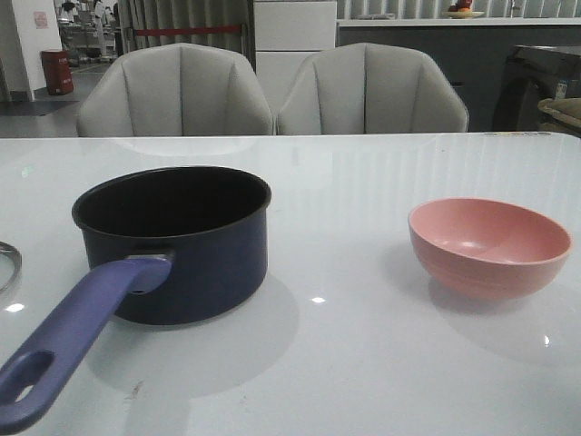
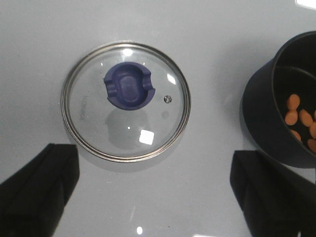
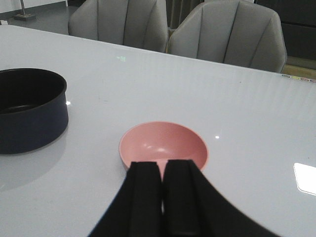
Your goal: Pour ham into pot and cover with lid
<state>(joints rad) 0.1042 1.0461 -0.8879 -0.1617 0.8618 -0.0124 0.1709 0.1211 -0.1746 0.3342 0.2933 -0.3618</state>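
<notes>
The ham (image 2: 300,118) lies inside the pot (image 1: 182,245), which stands on the white surface (image 1: 363,363) on the left side. The lid (image 2: 126,101) lies flat on the surface just beside the pot, knob up. Above it, the left fingers (image 2: 42,182) are spread wide and hold nothing. The right fingers (image 3: 163,197) are nearly closed near the pink bowl (image 1: 490,245).

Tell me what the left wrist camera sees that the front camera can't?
Only the left wrist view shows the whole lid lying flat on the table with its blue knob up, the ham slices inside the pot, and the open left gripper above the lid. Only the front view shows the empty pink bowl, the pot's long handle and two grey chairs. Both show the pot.
</notes>
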